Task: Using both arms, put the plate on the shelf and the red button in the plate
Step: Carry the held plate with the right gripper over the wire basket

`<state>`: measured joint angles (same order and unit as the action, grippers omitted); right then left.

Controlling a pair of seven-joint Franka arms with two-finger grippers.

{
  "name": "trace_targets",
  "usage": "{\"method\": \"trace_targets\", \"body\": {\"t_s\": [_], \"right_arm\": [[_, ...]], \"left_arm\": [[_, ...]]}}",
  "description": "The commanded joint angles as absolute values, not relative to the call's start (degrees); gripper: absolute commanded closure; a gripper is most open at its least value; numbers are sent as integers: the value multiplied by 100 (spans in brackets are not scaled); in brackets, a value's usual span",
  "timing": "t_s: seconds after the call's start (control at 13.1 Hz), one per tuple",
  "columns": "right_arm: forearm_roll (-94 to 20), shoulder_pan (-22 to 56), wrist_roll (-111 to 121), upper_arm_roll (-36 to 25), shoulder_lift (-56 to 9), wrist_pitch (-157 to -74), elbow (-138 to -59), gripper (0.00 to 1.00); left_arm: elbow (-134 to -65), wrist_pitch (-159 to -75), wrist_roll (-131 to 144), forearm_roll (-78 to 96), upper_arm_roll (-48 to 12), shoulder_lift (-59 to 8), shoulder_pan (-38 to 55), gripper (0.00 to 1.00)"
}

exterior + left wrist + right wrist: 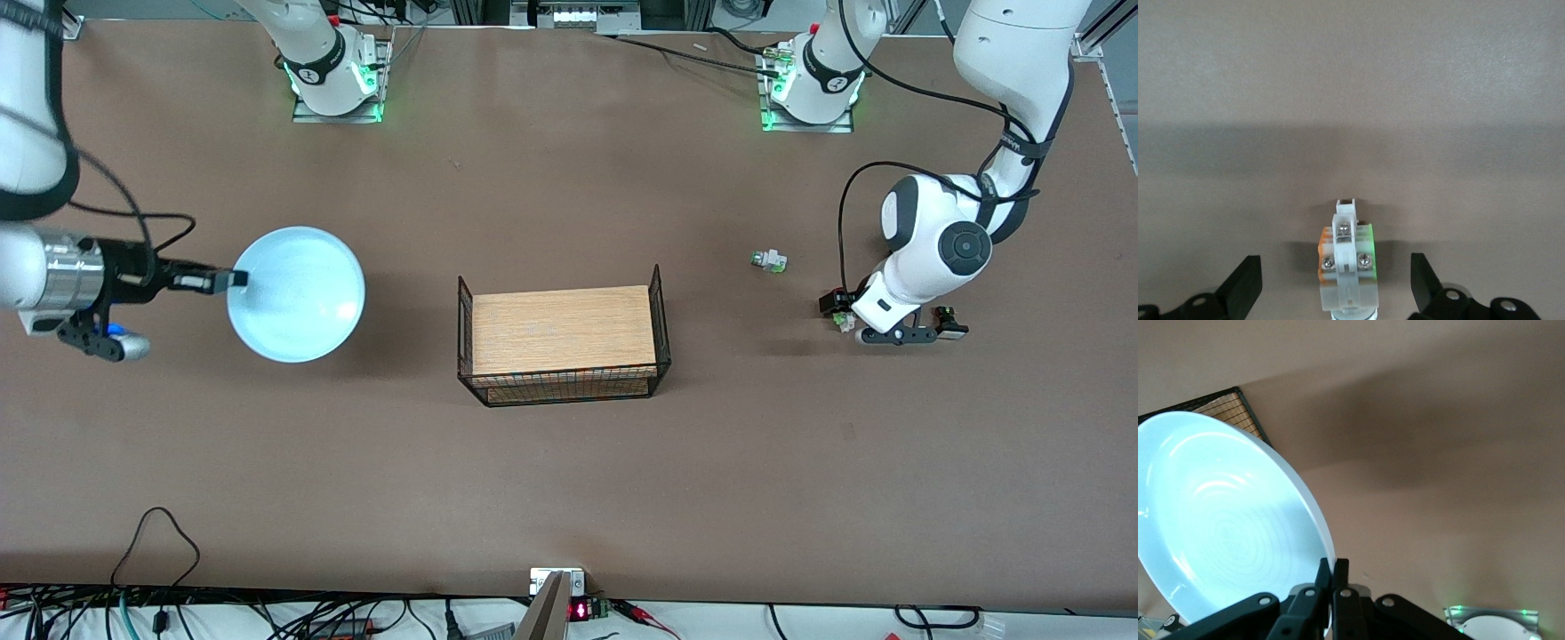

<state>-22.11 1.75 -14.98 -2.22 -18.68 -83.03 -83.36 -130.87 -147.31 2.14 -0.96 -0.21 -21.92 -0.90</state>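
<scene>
I see right end effector (1331, 570) pinching only the plate (296, 294) rim; it may slip. Left end effector (1336, 283) spread around red button (1346, 267); may topple.

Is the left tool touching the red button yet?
Apart. The left wrist view shows the left tool open, table visible between each finger and the red button.
</scene>
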Motion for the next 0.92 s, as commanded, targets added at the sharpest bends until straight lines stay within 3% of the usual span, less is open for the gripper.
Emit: {"method": "trace_targets", "body": {"t_s": [0.0,0.15,0.23,0.38,0.61,0.84], "right_arm": [[-2285,753,-2282,-255,-1696,-8349,-8473,100],[-2276,1316,-2810,-272,-1688,-8533,-8473,100],[-2276,1553,-2995,-272,-1679,-8699,-8473,100],[-2276,1967,-3373,-264,-1679,-9042,-8386,100],[-2268,2424,-3919,-264,-1696,-9236,-8200,100],[-2250,2707,-3973,-264,-1731,-9641,-8227,100]], "left_arm": [[-13087,-14827,228,44,-88,-2294,-27,7],[-13087,-14827,229,44,-184,-2294,-35,26],[-13087,-14827,229,44,-185,-2285,-61,54],[-13078,-14784,237,44,-185,-2250,-70,81],[-13008,-14766,229,44,-176,-2224,-79,91],[-12964,-14548,211,44,-167,-1760,-184,100]]}}
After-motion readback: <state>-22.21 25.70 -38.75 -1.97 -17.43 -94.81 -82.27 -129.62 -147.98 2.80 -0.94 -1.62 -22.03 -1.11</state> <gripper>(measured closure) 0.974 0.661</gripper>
